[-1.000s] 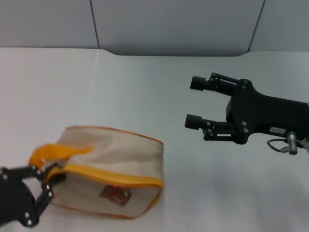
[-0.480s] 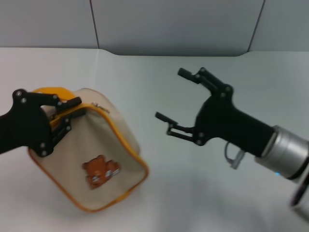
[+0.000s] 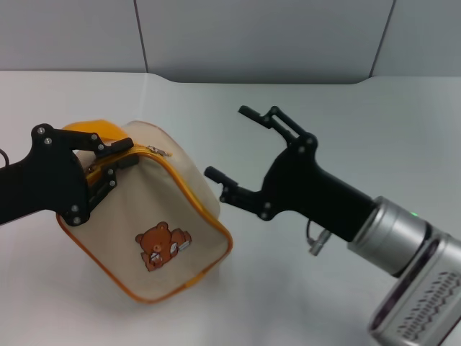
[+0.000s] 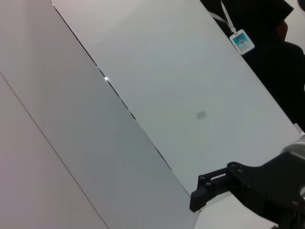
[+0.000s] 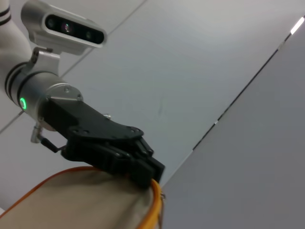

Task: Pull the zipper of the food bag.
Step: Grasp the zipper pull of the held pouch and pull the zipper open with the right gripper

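The food bag [image 3: 169, 209], cream with orange piping and a brown bear picture, stands tilted up on one end at the left of the head view. Its orange-yellow zipper [image 3: 189, 189] runs along the upper edge, with the small silver pull tab [image 3: 163, 151] near the top. My left gripper [image 3: 119, 156] is shut on the bag's top end beside the orange handle strap [image 3: 90, 137]. My right gripper [image 3: 227, 142] is open, just right of the bag and apart from it. The right wrist view shows the left gripper [image 5: 143, 174] clamped on the bag [image 5: 71, 205].
The white table [image 3: 302, 303] spreads around the bag, with a grey wall [image 3: 252, 36] behind it. The left wrist view shows one finger [image 4: 209, 188] of my right gripper and a person with a badge [image 4: 242, 41] at the far side.
My left gripper has lifted and turned the bag up on end, so the bear now faces me. My right gripper has swung left toward the bag, still open.
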You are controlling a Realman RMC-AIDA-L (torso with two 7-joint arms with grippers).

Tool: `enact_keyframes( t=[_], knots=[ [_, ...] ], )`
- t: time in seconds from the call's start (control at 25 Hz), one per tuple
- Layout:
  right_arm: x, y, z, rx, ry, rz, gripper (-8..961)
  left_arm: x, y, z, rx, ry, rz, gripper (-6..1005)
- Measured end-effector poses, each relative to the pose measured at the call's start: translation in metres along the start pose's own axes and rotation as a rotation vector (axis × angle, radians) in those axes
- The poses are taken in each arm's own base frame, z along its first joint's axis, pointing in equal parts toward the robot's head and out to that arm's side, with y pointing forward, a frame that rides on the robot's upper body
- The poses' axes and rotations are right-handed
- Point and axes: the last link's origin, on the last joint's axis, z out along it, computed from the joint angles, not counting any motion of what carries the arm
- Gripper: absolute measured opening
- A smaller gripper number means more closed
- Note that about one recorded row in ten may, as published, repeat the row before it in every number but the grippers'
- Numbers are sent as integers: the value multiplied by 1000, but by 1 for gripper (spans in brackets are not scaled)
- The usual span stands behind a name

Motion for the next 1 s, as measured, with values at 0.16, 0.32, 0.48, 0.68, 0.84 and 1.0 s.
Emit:
enact_keyframes(
  t=[0.16,0.32,0.48,0.68,0.84,1.0],
  knots=[
    [-2,9,14,-35,3,-21,835,0,1,2,-2,4,-9,100],
    [-4,16,26,-63,11,-27,834,0,1,2,-2,6,-11,98],
    [-7,17,37,-52,12,-16,834,0,1,2,-2,6,-11,98],
    [-8,16,46,-47,16,-6,755,0,2,2,-1,6,-13,99],
    [-9,15,49,-34,17,4,692,0,2,2,-2,8,-15,94],
    [-10,15,50,-26,15,9,574,0,2,2,-2,9,-16,89]
  ],
)
